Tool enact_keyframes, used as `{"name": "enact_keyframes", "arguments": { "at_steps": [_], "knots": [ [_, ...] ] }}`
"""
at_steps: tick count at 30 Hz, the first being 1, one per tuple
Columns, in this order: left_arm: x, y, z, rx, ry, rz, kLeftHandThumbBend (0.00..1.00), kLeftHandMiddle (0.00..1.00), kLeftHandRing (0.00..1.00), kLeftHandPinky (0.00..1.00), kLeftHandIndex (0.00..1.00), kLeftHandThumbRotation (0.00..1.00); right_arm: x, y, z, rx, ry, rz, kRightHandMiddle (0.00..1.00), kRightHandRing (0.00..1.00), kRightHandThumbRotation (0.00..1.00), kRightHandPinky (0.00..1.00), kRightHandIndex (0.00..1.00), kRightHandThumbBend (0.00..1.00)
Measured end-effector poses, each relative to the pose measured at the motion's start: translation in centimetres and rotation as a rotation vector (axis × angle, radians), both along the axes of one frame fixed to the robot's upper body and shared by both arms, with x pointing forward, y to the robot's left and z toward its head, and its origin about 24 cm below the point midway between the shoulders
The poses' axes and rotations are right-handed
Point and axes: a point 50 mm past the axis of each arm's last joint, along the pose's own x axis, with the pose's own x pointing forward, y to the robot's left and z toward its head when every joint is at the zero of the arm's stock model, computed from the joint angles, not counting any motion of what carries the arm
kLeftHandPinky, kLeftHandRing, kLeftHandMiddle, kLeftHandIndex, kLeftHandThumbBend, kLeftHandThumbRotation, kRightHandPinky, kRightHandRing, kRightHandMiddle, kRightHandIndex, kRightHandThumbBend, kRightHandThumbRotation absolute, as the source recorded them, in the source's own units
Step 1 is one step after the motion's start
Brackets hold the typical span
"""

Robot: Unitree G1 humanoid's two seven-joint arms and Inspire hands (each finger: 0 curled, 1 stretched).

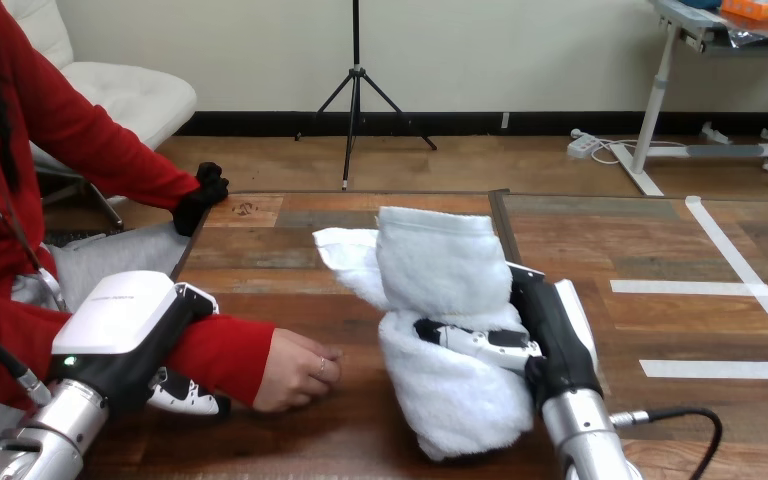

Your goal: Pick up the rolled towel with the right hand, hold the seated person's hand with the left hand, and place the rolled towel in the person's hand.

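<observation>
The white rolled towel stands on end on the wooden table at its middle, with a loose flap hanging out to the left. My right hand is shut on it from the right, thumb laid across its front. The person's hand rests on the table as a loose fist, a short gap left of the towel. My left hand sits over the red-sleeved forearm just behind that wrist, with fingers curled under the sleeve.
The person's other hand lies at the table's far left edge. White tape lines mark the table's right part. A seam runs front to back along the tabletop at the towel's right.
</observation>
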Motion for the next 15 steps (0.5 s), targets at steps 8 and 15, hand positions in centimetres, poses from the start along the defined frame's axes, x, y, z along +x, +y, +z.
{"name": "enact_keyframes", "arguments": {
  "at_steps": [8, 15],
  "knots": [
    [0.1, -0.2, 0.2, -0.008, -0.009, -0.001, 0.86, 0.34, 0.29, 0.27, 0.35, 0.0, 0.5, 0.5, -0.1, -0.001, -0.004, 0.008, 0.45, 0.31, 0.0, 0.27, 0.45, 0.82],
    [0.1, -0.2, 0.2, -0.019, -0.015, 0.004, 0.85, 0.34, 0.29, 0.26, 0.35, 0.0, 0.6, 1.2, -0.3, -0.003, -0.008, 0.014, 0.45, 0.31, 0.0, 0.27, 0.45, 0.82]
  ]
}}
